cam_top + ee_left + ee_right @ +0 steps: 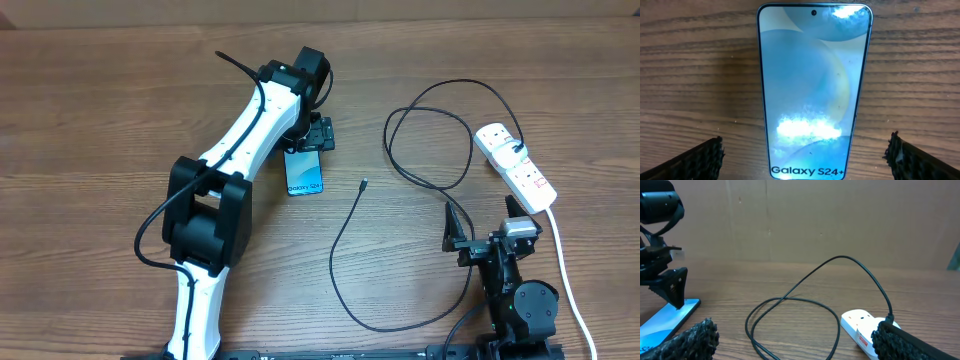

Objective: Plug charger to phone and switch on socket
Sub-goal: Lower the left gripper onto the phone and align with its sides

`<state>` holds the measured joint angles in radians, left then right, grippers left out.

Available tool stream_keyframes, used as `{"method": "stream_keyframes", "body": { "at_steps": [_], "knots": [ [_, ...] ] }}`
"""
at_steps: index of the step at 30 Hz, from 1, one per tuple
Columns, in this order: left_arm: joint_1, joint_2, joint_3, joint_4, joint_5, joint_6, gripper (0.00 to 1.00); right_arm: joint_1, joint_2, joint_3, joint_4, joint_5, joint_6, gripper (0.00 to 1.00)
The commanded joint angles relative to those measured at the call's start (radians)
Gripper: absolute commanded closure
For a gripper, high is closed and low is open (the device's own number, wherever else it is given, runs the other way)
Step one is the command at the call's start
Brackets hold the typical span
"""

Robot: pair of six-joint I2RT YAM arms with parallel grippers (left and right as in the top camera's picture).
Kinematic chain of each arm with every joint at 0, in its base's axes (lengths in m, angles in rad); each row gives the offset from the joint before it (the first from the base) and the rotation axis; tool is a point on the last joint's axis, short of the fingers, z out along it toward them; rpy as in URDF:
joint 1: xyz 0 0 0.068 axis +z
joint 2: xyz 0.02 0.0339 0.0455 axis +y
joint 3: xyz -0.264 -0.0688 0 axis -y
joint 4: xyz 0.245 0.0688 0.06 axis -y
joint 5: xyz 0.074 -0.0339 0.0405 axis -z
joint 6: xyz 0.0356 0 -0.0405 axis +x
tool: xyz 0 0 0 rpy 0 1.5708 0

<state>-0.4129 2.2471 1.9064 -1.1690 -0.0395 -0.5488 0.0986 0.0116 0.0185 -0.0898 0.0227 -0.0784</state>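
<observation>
The phone (pixel 304 172) lies flat on the wooden table, its blue screen up, and it fills the left wrist view (pixel 812 90) with "Galaxy S24+" at the near end. My left gripper (pixel 312 140) hovers over its far end, open, with a finger on either side (pixel 805 152) and nothing held. The charger (pixel 430 130), a thin black cable, loops from the socket (pixel 515 165) round the table to a free tip (pixel 362 185) right of the phone. My right gripper (pixel 482 212) stands open near the socket (pixel 860 325), and the cable loop (pixel 790 315) lies ahead of it.
A thick white cord (pixel 565 270) runs from the socket down the right side toward the table's front edge. The left arm (pixel 235 150) stretches diagonally across the left half of the table. A brown wall (pixel 815 220) stands behind the table.
</observation>
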Motion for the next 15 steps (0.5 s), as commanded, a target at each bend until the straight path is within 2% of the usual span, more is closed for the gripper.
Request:
{"method": "stream_keyframes", "body": {
  "at_steps": [1, 15],
  "knots": [
    [-0.008, 0.056, 0.018, 0.003, 0.005, -0.012, 0.0, -0.005, -0.009, -0.011, 0.007, -0.002, 0.002, 0.0],
    [-0.008, 0.102, 0.014, 0.084, 0.077, 0.011, 0.0, -0.005, -0.009, -0.011, 0.007, -0.002, 0.002, 0.0]
  ]
}}
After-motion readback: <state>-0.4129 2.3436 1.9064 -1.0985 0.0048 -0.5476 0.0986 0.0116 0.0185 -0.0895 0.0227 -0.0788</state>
